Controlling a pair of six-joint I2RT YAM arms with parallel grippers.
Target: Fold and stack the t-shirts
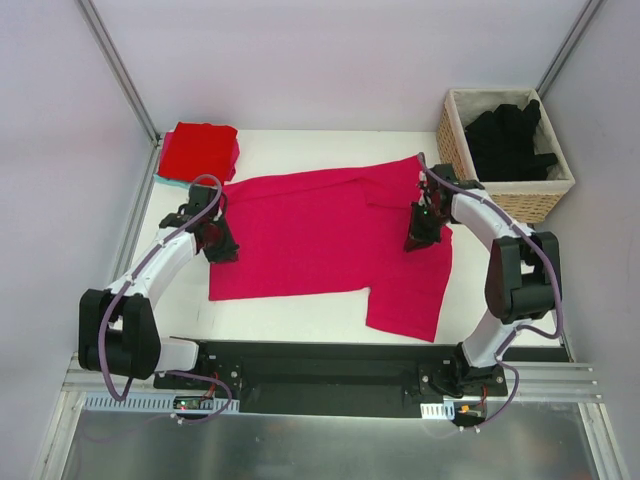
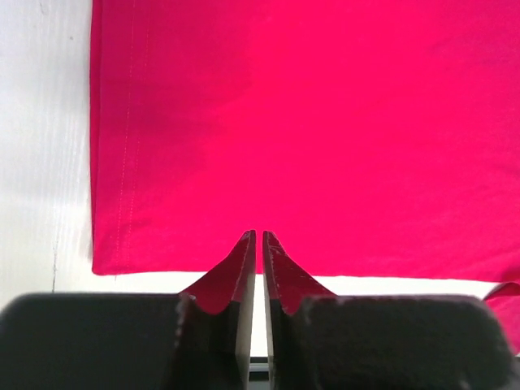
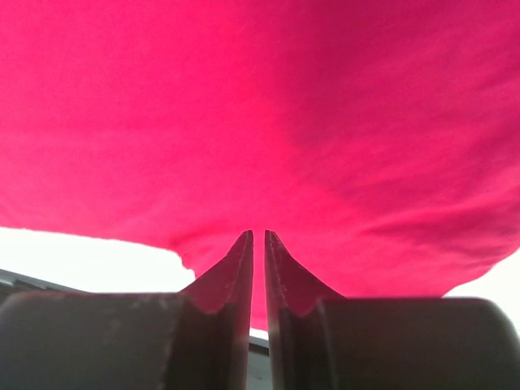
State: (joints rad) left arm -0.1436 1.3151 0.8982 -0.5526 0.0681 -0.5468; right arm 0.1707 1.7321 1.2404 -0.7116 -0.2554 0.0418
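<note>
The magenta-pink t-shirt [image 1: 320,235] lies flat across the desk [image 1: 300,322]. The left tool [image 2: 259,236] and right tool [image 3: 258,234] are each pressed nearly together, hovering over its opposite sides. Neither has bitten the cloth yet. On lifting, the cloth could slip out, or only one layer might rise and wrinkle the fold.

Magenta-pink t-shirt [image 1: 320,235]; brighter red t-shirt [image 1: 200,150]; black t-shirts [image 1: 510,140]; tan woven basket [image 1: 451,138]; white table [image 1: 300,316].

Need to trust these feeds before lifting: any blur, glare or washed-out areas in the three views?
Top external: sharp, evenly lit, but the black shirts in the basket merge into one dark mass. Left wrist: magenta t-shirt crisp, hem stitching visible, table washed out white. Right wrist: cloth soft, background overexposed, end effector fingers tinted pink.
</note>
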